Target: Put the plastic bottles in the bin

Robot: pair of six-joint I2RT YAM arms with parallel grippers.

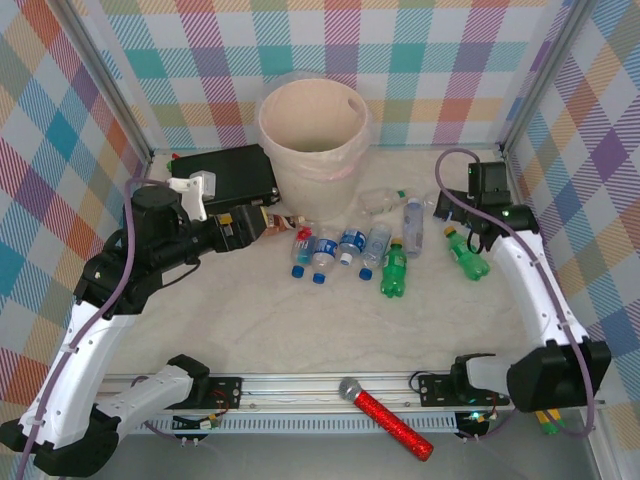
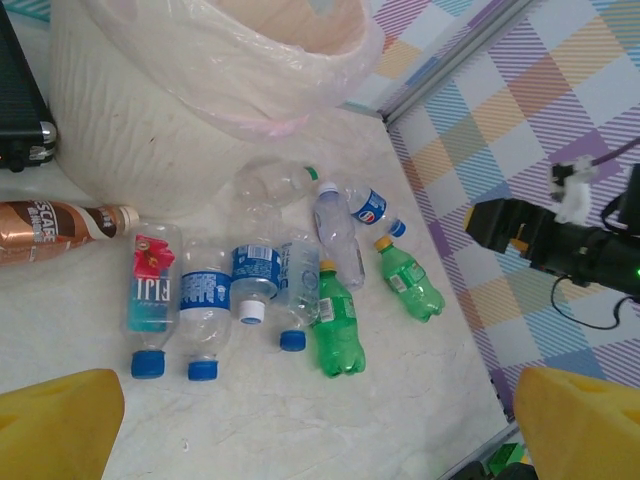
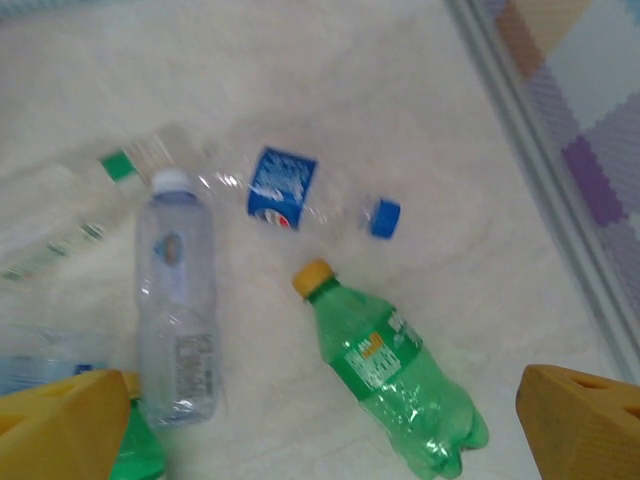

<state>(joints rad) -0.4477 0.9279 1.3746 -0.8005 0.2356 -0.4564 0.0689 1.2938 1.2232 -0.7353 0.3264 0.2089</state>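
The plastic bottles [image 1: 350, 250] lie loose on the bench [image 1: 330, 335] at centre frame, just below the bin [image 1: 310, 178] at upper centre. The left tool [image 2: 320, 428] hangs wide apart and empty. The right tool [image 3: 322, 420] gapes above a green bottle [image 3: 395, 385].

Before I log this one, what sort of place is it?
Likely a robot test cell: plaid walls on a metal frame, left arm and right arm bolted to a rail, plastic bottles staged beside a lined bin.
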